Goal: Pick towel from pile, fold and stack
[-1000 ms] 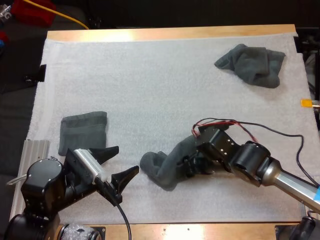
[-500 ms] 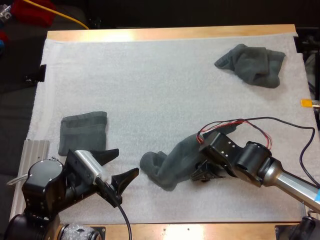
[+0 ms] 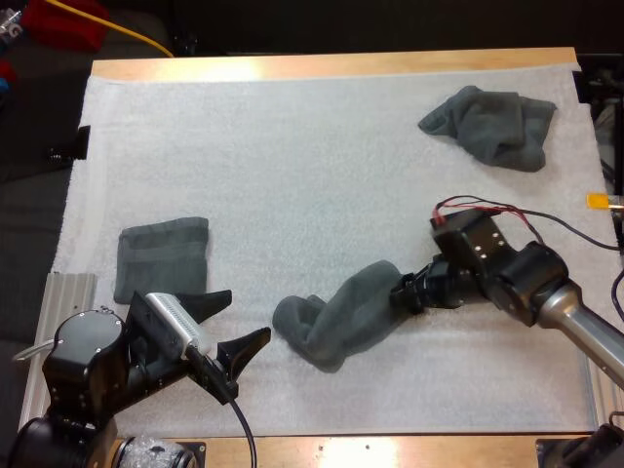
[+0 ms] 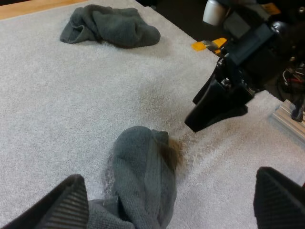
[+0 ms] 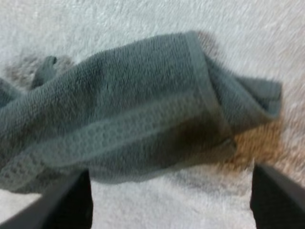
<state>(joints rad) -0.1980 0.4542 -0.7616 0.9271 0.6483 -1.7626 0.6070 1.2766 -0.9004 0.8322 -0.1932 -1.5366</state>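
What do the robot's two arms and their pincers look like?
Both are glossy black with rounded joints. The left gripper and right gripper each carry two black wedge-shaped fingers. The right arm has a silver tube and red wires.

One folded towel [image 3: 163,255] — two crumpled towels [image 3: 336,314] [image 3: 492,125]

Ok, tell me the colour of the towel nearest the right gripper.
Dark grey-green towel, with a woven band near its edge; clearest in the right wrist view.

My right gripper [image 3: 403,292] pulled back to the right, off the middle towel [image 3: 336,317]. It had sat over the towel's end; it finished just clear, fingers apart.
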